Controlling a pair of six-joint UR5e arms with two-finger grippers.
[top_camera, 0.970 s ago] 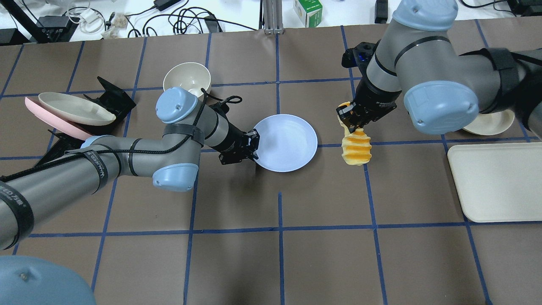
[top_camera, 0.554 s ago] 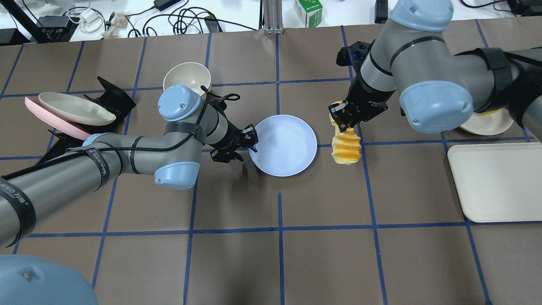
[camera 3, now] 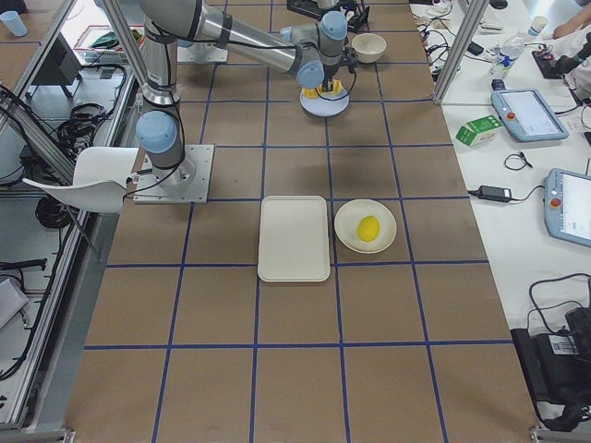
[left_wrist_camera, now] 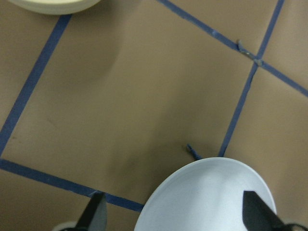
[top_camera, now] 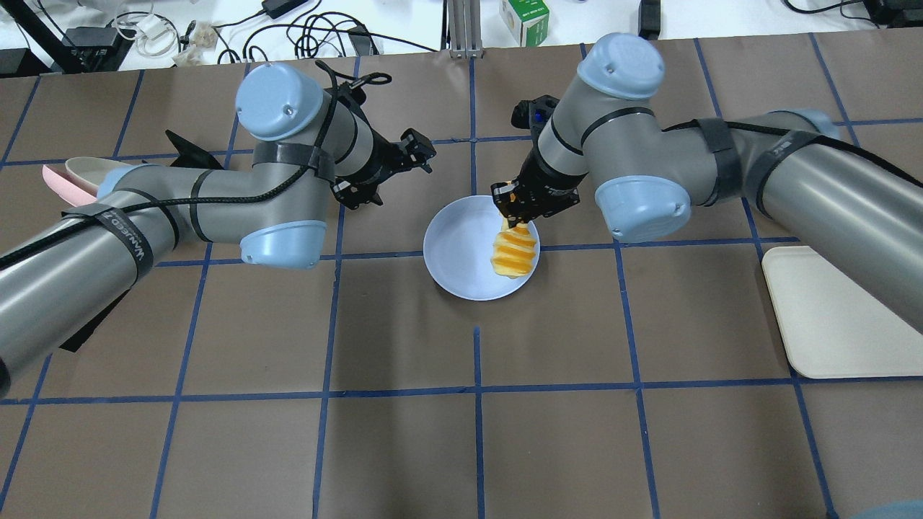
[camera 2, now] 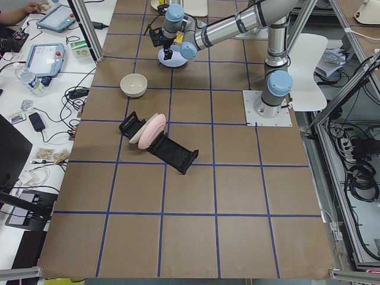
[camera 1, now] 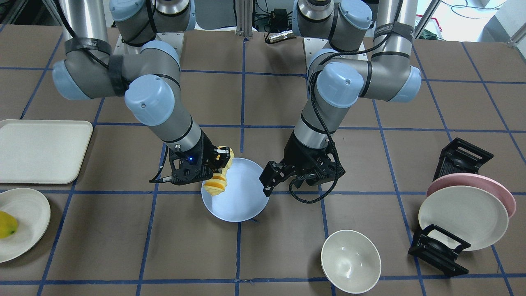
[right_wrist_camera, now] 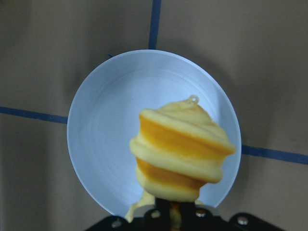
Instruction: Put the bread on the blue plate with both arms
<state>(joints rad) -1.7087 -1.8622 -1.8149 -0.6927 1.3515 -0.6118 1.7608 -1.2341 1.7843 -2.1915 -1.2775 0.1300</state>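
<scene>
One dial served for all of it: the blue plate [top_camera: 454,252] at its centre as seen from overhead, 12 o'clock pointing away from the robot.

Nearest the robot, between 3 and 4 o'clock and well apart from the plate, a cream tray [top_camera: 844,310] lay flat on the brown gridded table [top_camera: 476,447]. The plate itself sat flat on the table, right over a crossing of blue tape lines.

Over its 3 o'clock half hung the bread [top_camera: 514,251], its ridged orange-and-cream slices trailing down from the right gripper [top_camera: 513,216]. That gripper's fingers were clamped on the loaf's upper end, above the rim at about 3 o'clock. In the right wrist view the loaf hid the plate's middle. Whether its lower end touched the plate was hard to tell from any view.

Out at 3 o'clock, well apart, a yellow-green fruit [camera 1: 7,224] rested on a cream-white plate [camera 1: 31,209]. At 9 o'clock a black rack [camera 1: 437,250] held a racked cream plate [camera 1: 462,218], tilted and leaning against a pink plate [camera 1: 485,179] behind it.

At 10 o'clock the left gripper [top_camera: 389,173] hovered near the blue plate but apart from it, its fingers spread wide. Its wrist view showed the plate's rim low between the two fingertips. Farthest along that same 10 o'clock line, a cream bowl [camera 1: 350,261] stood upright.
</scene>
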